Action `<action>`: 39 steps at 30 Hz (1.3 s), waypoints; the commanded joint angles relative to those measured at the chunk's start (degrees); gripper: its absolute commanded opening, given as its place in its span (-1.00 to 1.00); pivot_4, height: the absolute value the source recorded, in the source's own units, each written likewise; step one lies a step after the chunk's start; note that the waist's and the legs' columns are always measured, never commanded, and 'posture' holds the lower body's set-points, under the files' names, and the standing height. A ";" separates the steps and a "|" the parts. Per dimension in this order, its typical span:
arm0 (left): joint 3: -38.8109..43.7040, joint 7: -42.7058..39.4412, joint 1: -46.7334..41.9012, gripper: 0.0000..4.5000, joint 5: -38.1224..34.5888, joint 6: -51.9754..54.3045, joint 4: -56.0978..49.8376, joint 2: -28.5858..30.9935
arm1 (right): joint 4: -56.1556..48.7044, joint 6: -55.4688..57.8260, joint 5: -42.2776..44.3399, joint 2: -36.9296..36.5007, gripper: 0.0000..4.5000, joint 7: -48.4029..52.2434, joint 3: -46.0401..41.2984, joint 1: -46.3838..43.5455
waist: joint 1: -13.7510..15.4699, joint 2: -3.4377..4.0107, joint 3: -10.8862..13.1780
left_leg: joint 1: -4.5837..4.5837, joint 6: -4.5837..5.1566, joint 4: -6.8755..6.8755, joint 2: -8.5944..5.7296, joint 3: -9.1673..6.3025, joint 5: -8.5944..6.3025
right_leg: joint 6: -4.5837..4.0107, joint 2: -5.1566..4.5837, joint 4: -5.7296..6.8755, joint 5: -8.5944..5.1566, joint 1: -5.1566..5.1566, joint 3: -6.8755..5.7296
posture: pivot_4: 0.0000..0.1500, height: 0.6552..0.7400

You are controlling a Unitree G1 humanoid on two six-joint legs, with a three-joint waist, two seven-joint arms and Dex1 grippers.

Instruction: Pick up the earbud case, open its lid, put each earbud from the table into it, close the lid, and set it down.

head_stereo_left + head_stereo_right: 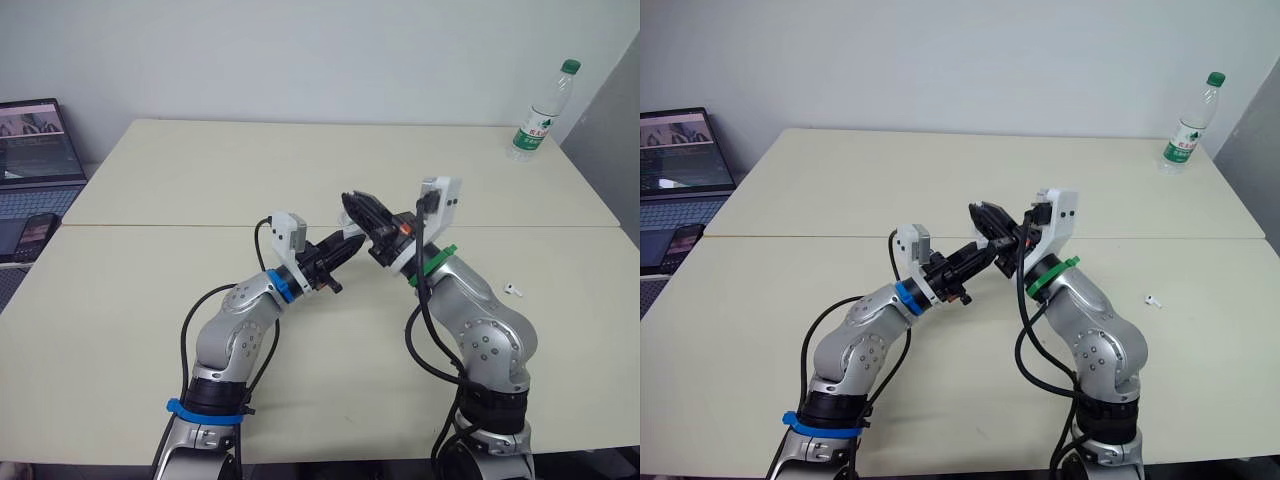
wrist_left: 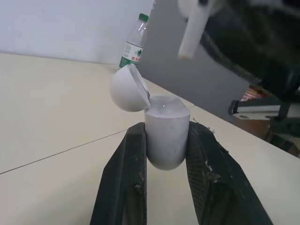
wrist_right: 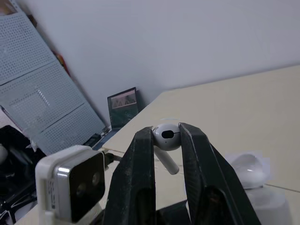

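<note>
We hold the case (image 2: 165, 136) pinched between the fingers of the left gripper (image 2: 167, 140). It stands upright between them, with the lid (image 2: 127, 89) swung back on its hinge and the mouth open toward the right gripper (image 3: 167, 134). That gripper is clamped on an earbud (image 3: 166, 136) by its round head, and the stem (image 3: 170, 161) pokes out past the fingertips. The earbud hangs just above the left gripper's tips, close to the case mouth but apart from it, and the stem looks tilted off the line of the case. We judge the step in hand to be seating this first earbud. To do it well, we keep the left gripper firm and motionless. We turn the right wrist until the stem points straight into the mouth, then bring it down slowly on the side away from the lid so the fingers do not knock the lid shut. We cannot see the wells inside the case, so which socket suits this earbud is a guess. We should let go only once the head sits low in the mouth. The second earbud (image 1: 514, 290) lies on the table (image 1: 150, 300), well apart from both grippers, out past the right arm.
</note>
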 commanded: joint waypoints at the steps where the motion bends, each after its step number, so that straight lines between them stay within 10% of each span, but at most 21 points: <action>1: 0.28 -1.13 -1.02 -0.66 -0.51 -1.52 -1.64 0.08 | 0.17 -1.80 1.01 -0.67 -0.83 0.40 0.59 -0.12 | 0.03 0.00 0.00 | 0.00 0.00 0.00 0.00 0.00 0.00 | 0.00 0.00 0.01 0.00 0.00 0.00 | 1.00 1.00; 39: 0.73 1.74 -2.15 -0.66 0.98 -4.59 -0.41 -3.26 | 3.53 0.39 2.06 2.06 -0.83 -12.26 1.46 3.55 | 0.18 0.00 0.00 | 0.00 0.00 0.02 -0.01 -0.06 0.00 | 0.00 -0.01 0.02 0.00 0.02 -0.03 | 1.00 1.00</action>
